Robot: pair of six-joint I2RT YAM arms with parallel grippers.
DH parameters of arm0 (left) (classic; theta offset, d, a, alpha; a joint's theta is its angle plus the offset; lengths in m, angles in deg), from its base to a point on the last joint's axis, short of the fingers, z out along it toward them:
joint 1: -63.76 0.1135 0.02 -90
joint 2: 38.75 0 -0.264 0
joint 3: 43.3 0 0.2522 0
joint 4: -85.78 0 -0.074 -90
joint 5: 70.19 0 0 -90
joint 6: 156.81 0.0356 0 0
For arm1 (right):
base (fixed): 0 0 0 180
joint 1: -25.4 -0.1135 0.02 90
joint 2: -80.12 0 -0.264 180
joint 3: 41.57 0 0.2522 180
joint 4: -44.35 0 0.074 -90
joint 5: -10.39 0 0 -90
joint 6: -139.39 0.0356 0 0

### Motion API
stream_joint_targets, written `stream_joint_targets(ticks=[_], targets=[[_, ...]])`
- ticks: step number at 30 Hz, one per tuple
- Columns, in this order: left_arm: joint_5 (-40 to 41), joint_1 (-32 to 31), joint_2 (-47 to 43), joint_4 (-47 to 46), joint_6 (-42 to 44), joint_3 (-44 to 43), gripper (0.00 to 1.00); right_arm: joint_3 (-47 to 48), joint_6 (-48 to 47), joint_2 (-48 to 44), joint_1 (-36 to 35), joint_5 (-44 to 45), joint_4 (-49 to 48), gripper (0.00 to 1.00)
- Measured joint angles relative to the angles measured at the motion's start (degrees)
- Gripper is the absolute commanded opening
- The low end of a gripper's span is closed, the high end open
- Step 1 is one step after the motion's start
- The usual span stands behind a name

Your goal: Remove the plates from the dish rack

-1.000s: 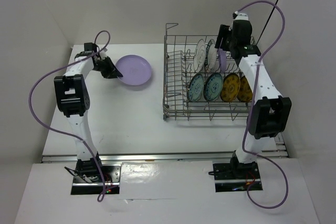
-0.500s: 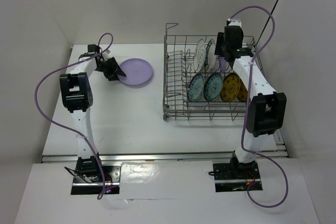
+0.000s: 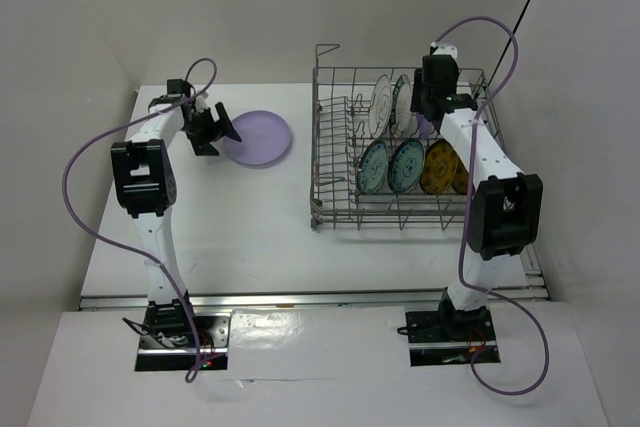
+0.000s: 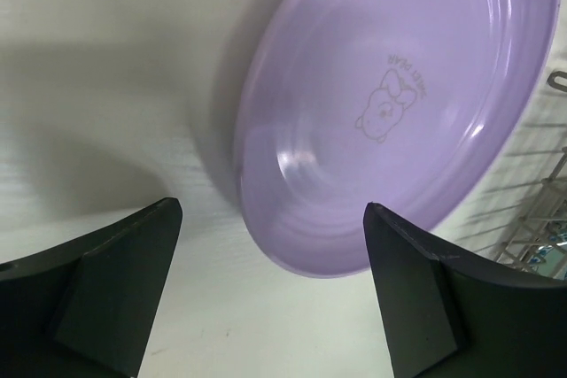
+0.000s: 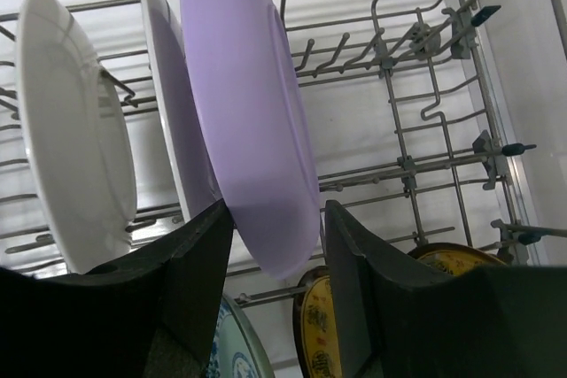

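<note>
One lavender plate [image 3: 258, 137] lies flat on the table, left of the dish rack [image 3: 335, 209]. My left gripper [image 3: 222, 130] is open at its near left rim, and in the left wrist view the fingers [image 4: 270, 210] stand wide apart, clear of that plate [image 4: 381, 112]. In the rack's back row a second lavender plate [image 5: 248, 112] stands on edge, and my right gripper [image 5: 277, 210] is part open around its rim, one finger to each side. Beside it stand two white plates [image 3: 381, 102]. Two teal plates [image 3: 390, 164] and two mustard plates [image 3: 441, 167] fill the front row.
The rack's upright tines and wire walls [image 5: 416, 112] surround the right gripper closely. White walls enclose the table at the back and on both sides. Purple cables loop over both arms.
My left gripper has opened and let go of the lavender plate, which now rests on the table. My right gripper has come down over the rack's lavender plate and its jaws have narrowed around it.
</note>
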Motion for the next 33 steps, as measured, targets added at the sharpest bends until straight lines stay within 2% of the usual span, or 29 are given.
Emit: stream_joint_targets(ticks=[7, 10, 11, 12, 15, 19, 28, 33], targets=[[3.67, -0.94, -4.94, 2.69, 2.84, 0.42, 1.0, -0.92, -0.37, 3.45, -0.04, 0.83, -2.4, 0.53], [6.78, -2.38, -8.55, 2.95, 4.74, 0.42, 1.0, 0.57, -0.81, 7.39, -0.07, 1.27, -2.95, 0.48], [7.5, -2.93, -9.6, 2.95, 5.27, 0.42, 1.0, 1.09, -0.96, 8.48, -0.07, 1.92, -2.99, 0.44], [8.15, -3.43, -10.71, 2.97, 5.62, 0.42, 1.0, 1.64, -1.2, 9.44, 0.0, 2.93, -2.89, 0.33], [9.03, -4.61, -12.74, 3.26, 6.6, 0.39, 1.0, 2.08, -3.98, 10.21, 0.61, 7.5, -2.4, 0.14], [9.01, -4.85, -13.42, 4.59, 6.8, 0.39, 0.98, 2.08, -3.69, 10.03, 0.9, 8.94, -2.56, 0.0], [8.09, -5.9, -15.02, 6.82, 7.41, 0.42, 0.98, 2.14, -11.3, 7.15, -1.29, 15.23, -4.04, 0.0], [8.0, -8.37, -18.73, 6.71, 9.6, 0.42, 0.98, 3.58, -19.32, 2.27, -2.14, 19.82, -13.16, 0.0]])
